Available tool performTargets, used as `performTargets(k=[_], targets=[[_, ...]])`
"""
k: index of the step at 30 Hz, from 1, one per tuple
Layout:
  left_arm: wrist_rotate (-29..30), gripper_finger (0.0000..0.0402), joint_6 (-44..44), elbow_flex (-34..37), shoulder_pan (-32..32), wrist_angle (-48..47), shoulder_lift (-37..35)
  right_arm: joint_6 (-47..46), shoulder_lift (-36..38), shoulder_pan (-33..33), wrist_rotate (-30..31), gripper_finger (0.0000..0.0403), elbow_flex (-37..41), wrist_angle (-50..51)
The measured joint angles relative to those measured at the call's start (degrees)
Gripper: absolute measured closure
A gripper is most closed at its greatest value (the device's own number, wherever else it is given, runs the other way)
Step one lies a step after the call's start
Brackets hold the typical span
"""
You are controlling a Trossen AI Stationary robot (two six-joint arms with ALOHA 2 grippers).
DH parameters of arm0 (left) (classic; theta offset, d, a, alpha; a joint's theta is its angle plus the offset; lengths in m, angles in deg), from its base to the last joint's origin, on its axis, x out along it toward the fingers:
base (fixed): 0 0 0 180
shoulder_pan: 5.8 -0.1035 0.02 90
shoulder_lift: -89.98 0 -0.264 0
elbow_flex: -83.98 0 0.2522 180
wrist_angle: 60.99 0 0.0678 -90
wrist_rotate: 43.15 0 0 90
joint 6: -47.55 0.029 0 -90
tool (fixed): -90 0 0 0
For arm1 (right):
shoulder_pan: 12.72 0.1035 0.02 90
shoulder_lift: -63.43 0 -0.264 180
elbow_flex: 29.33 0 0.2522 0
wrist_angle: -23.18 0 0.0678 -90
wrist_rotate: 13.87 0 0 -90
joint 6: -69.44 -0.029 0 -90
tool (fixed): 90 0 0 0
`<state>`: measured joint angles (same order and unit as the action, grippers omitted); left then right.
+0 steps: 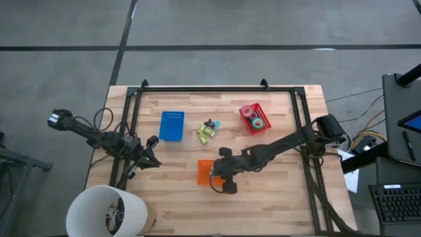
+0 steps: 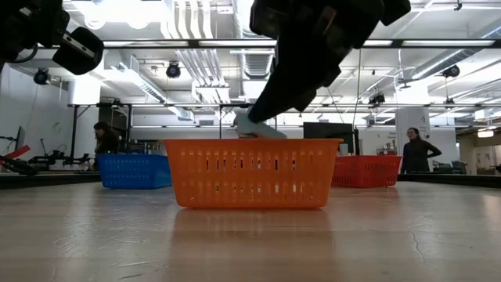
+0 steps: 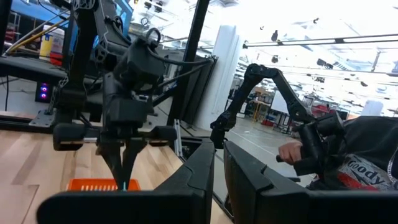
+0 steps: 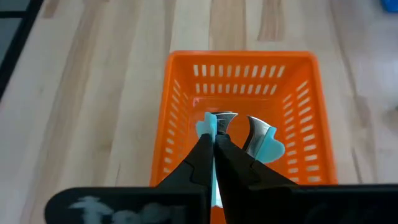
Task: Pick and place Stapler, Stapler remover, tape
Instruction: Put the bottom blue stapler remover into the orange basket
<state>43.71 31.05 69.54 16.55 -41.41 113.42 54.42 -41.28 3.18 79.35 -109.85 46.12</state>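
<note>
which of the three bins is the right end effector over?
The orange bin, nearest the front edge. The right end effector holds a light-blue staple remover above it; the blue bin and red bin sit farther back.

The table (image 1: 276, 197) is pale wood with a plank grain, framed by black rails, and both arms are dark, near black. The orange bin (image 4: 186, 112) has slotted walls, and inside it a light blue stapler remover (image 4: 273, 149) with silver metal claws sits pinched in the right gripper (image 4: 214, 146); the blue bin (image 1: 172, 125) shows a fine ribbed pattern, and the red bin (image 1: 258, 125) carries the tape (image 1: 253, 116) in red-pink, blue and green rings. Yellow-green items (image 1: 205, 133) lie between the blue and red bins, and a white round lamp shade (image 1: 105, 210) shows at the table's corner.
</note>
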Motion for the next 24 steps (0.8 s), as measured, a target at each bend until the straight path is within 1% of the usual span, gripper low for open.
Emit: performTargets(k=[9, 18, 24], targets=[[-0.01, 0.0362, 0.01, 0.01, 0.02, -0.02, 0.01, -1.04, -2.0, -0.04, -0.31, 0.0394, 0.07, 0.9], [0.0, 0.0362, 0.02, 0.0, 0.02, -0.02, 0.02, -1.17, -2.03, 0.0, -0.69, 0.0394, 0.0, 1.02], [0.0, 0.0362, 0.0, 0.01, 0.02, -0.02, 0.02, -2.84, -2.03, 0.0, -0.67, 0.0394, 0.28, 1.09]])
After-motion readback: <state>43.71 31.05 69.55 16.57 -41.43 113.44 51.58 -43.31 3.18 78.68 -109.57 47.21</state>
